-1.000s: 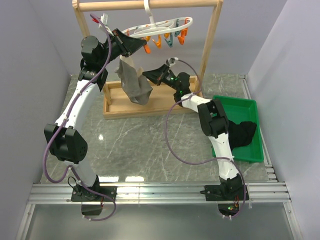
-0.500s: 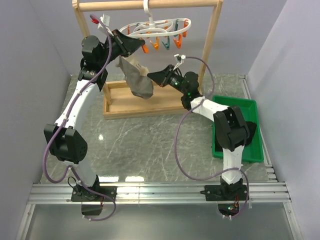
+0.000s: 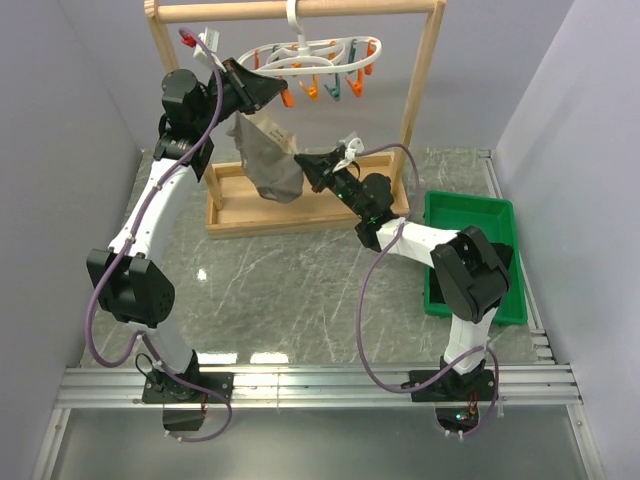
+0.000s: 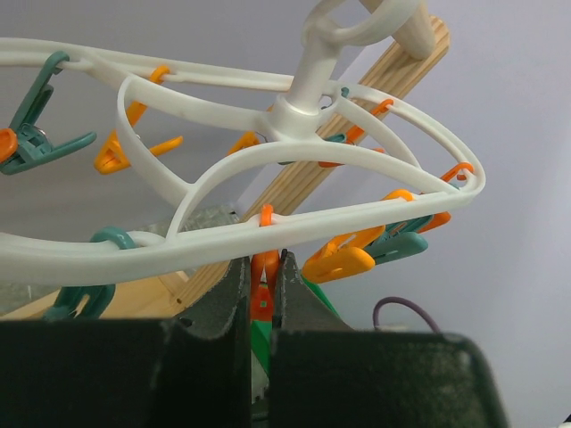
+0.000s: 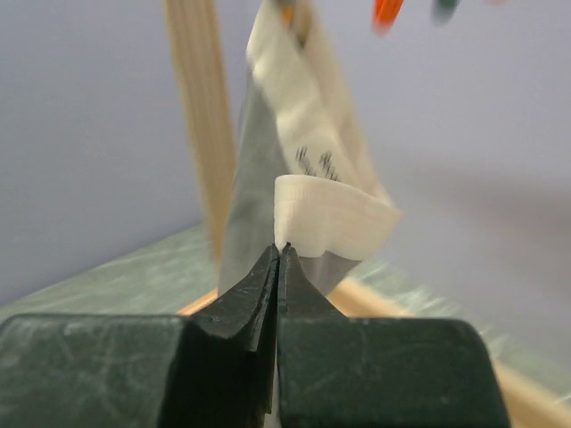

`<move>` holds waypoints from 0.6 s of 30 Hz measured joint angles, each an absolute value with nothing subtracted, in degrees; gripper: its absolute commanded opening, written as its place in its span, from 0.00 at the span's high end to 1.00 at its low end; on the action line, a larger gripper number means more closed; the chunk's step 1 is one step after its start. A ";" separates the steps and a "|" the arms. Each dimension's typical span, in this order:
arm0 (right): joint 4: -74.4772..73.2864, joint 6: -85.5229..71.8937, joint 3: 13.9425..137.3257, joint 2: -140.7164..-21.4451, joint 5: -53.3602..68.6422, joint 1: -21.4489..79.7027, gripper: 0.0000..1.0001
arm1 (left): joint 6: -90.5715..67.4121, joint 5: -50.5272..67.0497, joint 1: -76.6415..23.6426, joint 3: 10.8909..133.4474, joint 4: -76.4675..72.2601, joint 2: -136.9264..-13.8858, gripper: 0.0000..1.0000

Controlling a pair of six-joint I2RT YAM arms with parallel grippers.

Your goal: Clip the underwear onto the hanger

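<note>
Left pincer (image 4: 263, 269) squeezes an orange clothespin (image 4: 261, 299) under the hanger (image 4: 357, 218) rim; right pincer (image 5: 278, 256) nips the underwear (image 5: 332, 216) edge

The hanger (image 4: 299, 111) is cropped at the left edge; the blurred underwear (image 5: 303, 152) runs past the top

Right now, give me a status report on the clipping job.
Left pincer shut on orange clothespin under hanger. Right pincer shut on underwear waistband, cloth hanging between both. Wooden rack behind, not blocking.

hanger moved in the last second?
Yes. The hanger tipped: its left end rose toward the rack's top rail, so it hangs more level.
</note>
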State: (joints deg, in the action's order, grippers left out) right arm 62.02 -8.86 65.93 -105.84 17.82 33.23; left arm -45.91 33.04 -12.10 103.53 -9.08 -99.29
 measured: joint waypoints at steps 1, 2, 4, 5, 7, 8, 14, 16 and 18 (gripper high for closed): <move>63.26 -6.22 65.98 -105.47 16.47 33.43 1.00 | -45.84 33.04 -12.08 103.53 -9.06 -99.29 1.00; 64.25 -4.40 66.02 -105.25 15.55 33.63 1.00 | -45.71 33.04 -12.05 103.53 -9.06 -99.29 1.00; 66.72 0.58 66.74 -105.06 13.50 33.78 1.00 | -45.69 33.06 -12.05 103.53 -9.04 -99.29 1.00; 67.31 2.28 66.98 -105.01 12.93 33.80 1.00 | -45.67 33.06 -12.05 103.53 -8.99 -99.29 1.00; 68.20 5.15 67.44 -105.01 12.56 33.89 1.00 | -45.63 33.08 -12.05 103.66 -8.84 -99.29 1.00; 68.55 6.28 67.53 -105.01 12.49 33.91 1.00 | -45.60 33.08 -12.05 103.77 -8.67 -99.29 1.00; 69.04 12.80 67.79 -105.01 12.69 34.52 1.00 | -45.36 33.12 -12.05 103.90 -8.45 -99.29 1.00; 68.73 14.59 68.64 -105.01 12.82 34.92 1.00 | -45.06 33.12 -12.05 103.90 -8.45 -99.29 1.00; 68.53 16.05 70.11 -105.01 13.04 35.27 1.00 | -44.80 33.12 -12.03 103.90 -8.45 -99.29 1.00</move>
